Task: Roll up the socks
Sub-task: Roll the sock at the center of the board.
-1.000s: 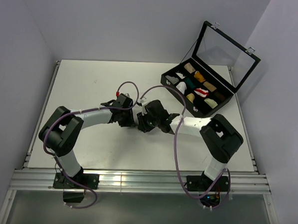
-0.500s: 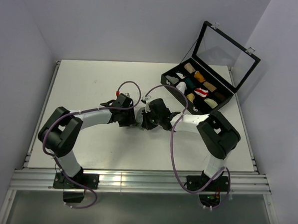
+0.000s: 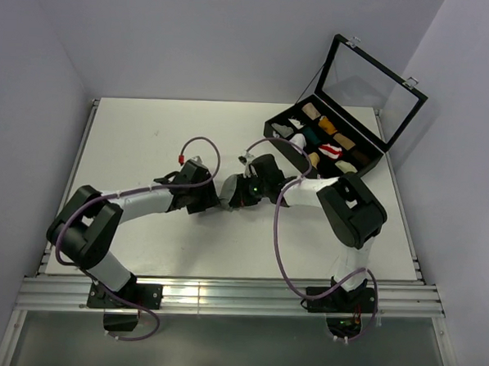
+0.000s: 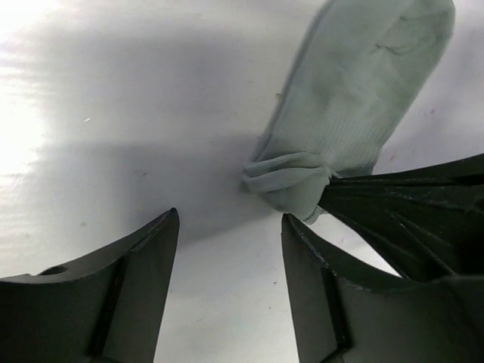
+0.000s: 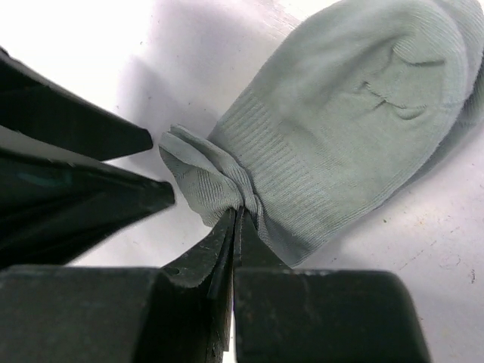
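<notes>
A short grey sock [image 5: 355, 113] lies flat on the white table, toe pointing away from my grippers. My right gripper [image 5: 236, 215] is shut on its bunched cuff. In the left wrist view the sock [image 4: 363, 98] lies up and to the right, and my left gripper [image 4: 231, 227] is open and empty on the table just short of the cuff. From above, the sock [image 3: 228, 185] shows as a small grey patch between the left gripper [image 3: 214, 201] and the right gripper [image 3: 238, 201]. The mustard-yellow and white striped socks are in the black case.
A black compartmented case [image 3: 273, 132] with its glass lid [image 3: 371, 85] raised stands at the back right and holds several small fabric rolls [image 3: 330, 150]. The left gripper's fingers [image 5: 91, 132] sit close to the cuff in the right wrist view.
Both grippers have barely moved and the left elbow has shifted a little outward. The grey sock now shows between them from above.
</notes>
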Tool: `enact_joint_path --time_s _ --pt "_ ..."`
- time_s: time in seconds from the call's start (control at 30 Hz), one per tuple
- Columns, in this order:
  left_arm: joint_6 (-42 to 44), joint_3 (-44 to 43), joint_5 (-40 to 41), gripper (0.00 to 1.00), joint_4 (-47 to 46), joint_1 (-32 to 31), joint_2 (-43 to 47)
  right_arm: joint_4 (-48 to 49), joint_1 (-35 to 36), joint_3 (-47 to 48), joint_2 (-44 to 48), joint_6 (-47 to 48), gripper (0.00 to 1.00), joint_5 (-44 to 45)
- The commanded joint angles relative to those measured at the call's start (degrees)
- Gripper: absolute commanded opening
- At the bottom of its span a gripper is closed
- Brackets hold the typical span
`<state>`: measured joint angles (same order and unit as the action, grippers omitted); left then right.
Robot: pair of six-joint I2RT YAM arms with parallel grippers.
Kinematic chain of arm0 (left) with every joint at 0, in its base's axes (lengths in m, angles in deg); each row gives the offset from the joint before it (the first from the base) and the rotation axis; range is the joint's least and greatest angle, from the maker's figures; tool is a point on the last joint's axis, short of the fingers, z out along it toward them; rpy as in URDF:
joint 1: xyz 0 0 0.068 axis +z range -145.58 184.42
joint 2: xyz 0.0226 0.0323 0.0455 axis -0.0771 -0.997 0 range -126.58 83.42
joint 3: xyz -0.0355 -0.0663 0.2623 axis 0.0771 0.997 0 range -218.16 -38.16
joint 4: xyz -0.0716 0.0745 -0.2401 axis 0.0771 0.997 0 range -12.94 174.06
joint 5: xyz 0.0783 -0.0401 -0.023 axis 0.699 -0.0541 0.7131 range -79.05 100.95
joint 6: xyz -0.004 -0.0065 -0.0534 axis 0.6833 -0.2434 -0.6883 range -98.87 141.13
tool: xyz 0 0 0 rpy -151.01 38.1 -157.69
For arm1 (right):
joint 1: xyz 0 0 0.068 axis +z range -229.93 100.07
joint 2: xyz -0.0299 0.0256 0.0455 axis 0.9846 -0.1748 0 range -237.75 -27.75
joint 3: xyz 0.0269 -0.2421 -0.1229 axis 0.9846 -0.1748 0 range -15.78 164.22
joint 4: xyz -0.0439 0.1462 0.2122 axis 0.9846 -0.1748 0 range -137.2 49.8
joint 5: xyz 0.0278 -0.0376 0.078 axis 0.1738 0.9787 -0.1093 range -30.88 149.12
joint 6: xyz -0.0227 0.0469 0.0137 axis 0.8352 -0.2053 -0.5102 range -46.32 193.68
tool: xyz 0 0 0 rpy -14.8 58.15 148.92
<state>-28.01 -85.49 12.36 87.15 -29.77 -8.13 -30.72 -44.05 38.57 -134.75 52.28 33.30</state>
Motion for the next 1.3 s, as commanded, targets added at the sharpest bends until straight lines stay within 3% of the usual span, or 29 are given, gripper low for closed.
enact_joint_path --time_s 0.0,0.27,0.8,0.9,1.0,1.07,1.17,1.27 --pt "-7.1 3.2 2.1 0.61 -4.7 1.5 3.9 -1.1 -0.9 0.0 -2.0 -3.4 0.00 -1.9" --pt "-17.2 9.1 -0.2 0.49 -13.8 3.3 4.9 2.4 -1.1 -0.6 -2.9 -9.1 0.00 -4.1" --pt "-18.5 5.9 -2.3 0.39 -14.9 2.6 -4.5 3.5 -1.1 -0.7 -3.1 -11.2 0.00 -4.5" --pt "-18.4 5.5 -2.3 0.34 -14.3 2.3 -5.4 3.0 -1.1 -0.6 -2.6 -11.0 0.00 -4.3" --pt "-18.2 4.9 -1.9 0.22 -13.3 2.2 -5.7 2.2 -1.1 -0.7 -0.8 -9.8 0.00 -3.3" --pt "-17.4 4.4 -1.7 0.12 -11.5 2.1 -5.5 1.7 -0.9 -1.3 0.9 -7.8 0.05 -1.9" --pt "-15.7 2.9 -1.7 0.01 -7.9 2.1 -4.4 0.8 -0.2 -2.7 6.8 -3.4 0.23 2.5" --pt "-13.1 0.5 0.7 0.01 -4.2 2.1 -3.9 0.5 2.7 -3.9 11.7 2.2 0.37 10.6"
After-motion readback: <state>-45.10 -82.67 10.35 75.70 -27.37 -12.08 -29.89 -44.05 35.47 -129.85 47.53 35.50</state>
